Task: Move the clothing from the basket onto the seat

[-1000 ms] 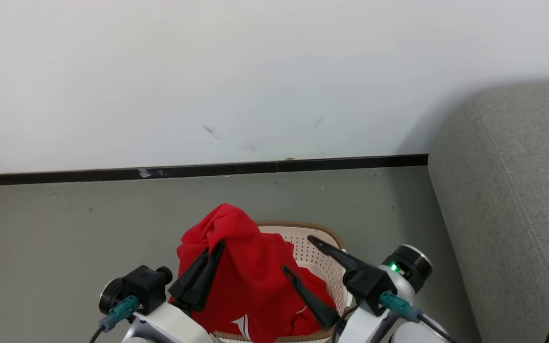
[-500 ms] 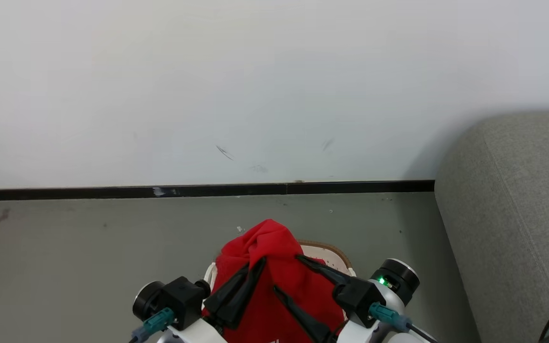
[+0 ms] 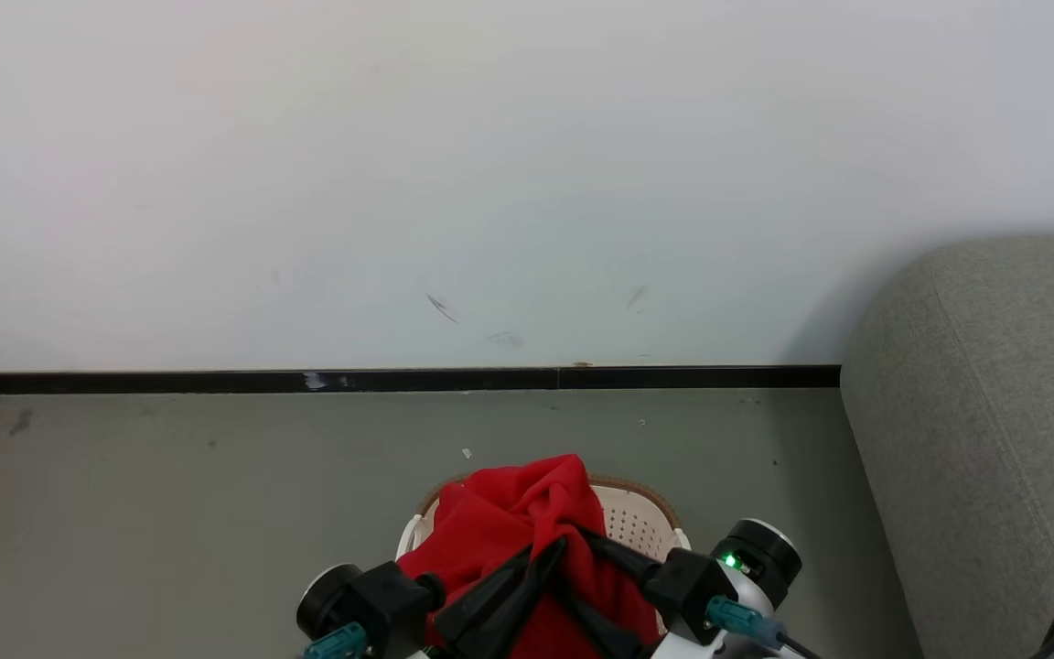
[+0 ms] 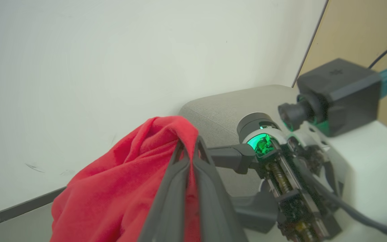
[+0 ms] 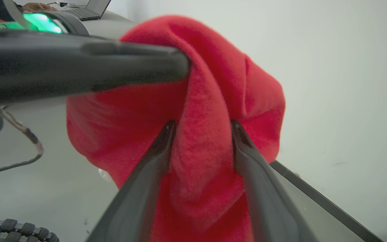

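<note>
Grey-green upholstery of the seat [image 3: 994, 439] lies off to my right, well apart from the load, so the carry across is not yet done. Below me the basket [image 3: 641, 522] stands on the floor, with the clothing [image 3: 509, 513] bunched up above its rim. My left gripper [image 4: 189, 148] is clenched on a top fold, taking the weight, I judge. My right gripper [image 5: 202, 126] straddles a neighbouring fold, jaws apart; whether it squeezes I cannot tell. Two holds should keep the bundle together.
</note>
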Controlling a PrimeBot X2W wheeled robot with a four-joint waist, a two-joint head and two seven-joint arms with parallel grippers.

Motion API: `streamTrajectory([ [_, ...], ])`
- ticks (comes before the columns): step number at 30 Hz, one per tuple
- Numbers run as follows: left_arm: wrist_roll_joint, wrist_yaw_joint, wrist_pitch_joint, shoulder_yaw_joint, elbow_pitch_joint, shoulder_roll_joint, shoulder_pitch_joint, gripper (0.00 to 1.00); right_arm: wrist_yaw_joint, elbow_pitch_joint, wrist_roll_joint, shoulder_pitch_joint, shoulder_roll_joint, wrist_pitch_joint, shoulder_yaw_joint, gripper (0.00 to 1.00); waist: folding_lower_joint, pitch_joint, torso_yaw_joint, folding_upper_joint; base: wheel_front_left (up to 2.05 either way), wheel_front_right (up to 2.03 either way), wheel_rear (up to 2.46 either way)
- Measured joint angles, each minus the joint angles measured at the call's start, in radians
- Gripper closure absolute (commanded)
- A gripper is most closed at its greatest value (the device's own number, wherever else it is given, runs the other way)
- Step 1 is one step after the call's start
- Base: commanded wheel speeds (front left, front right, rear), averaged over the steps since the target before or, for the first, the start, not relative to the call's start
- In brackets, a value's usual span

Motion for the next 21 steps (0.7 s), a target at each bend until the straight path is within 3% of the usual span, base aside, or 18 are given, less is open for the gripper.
streamTrajectory([
  [7, -0.003, 0.0, 0.009, 0.012, -0.027, 0.016, 0.02, 1.0, 0.0, 0.002, 0.036, 0.005, 0.0, 0.0, 0.018, 1.0, 0.0, 0.0, -0.004, 0.0, 0.0, 0.0, 0.0],
  [8, -0.002, 0.001, 0.009, 0.017, -0.032, 0.017, 0.022, 0.82, 0.0, -0.001, 0.039, 0.005, 0.0, 0.0, 0.015, 1.0, 0.0, 0.0, -0.006, 0.0, 0.0, 0.0, 0.0],
  [10, -0.002, 0.002, 0.008, 0.027, -0.043, 0.021, 0.027, 0.18, 0.0, -0.009, 0.042, 0.005, 0.0, 0.0, 0.0, 1.0, 0.0, 0.001, -0.009, 0.0, 0.0, 0.0, 0.0],
  [11, 0.001, 0.006, 0.004, 0.033, -0.049, 0.022, 0.03, 0.0, 0.001, -0.015, 0.043, 0.005, 0.0, 0.0, -0.009, 1.0, 0.0, 0.001, -0.011, 0.0, 0.0, 0.0, 0.0],
  [21, 0.002, 0.014, -0.004, 0.041, -0.065, 0.03, 0.045, 0.0, 0.0, -0.046, 0.043, 0.025, -0.02, 0.0, -0.112, 1.0, 0.0, 0.005, -0.032, 0.0, 0.0, 0.0, 0.0],
])
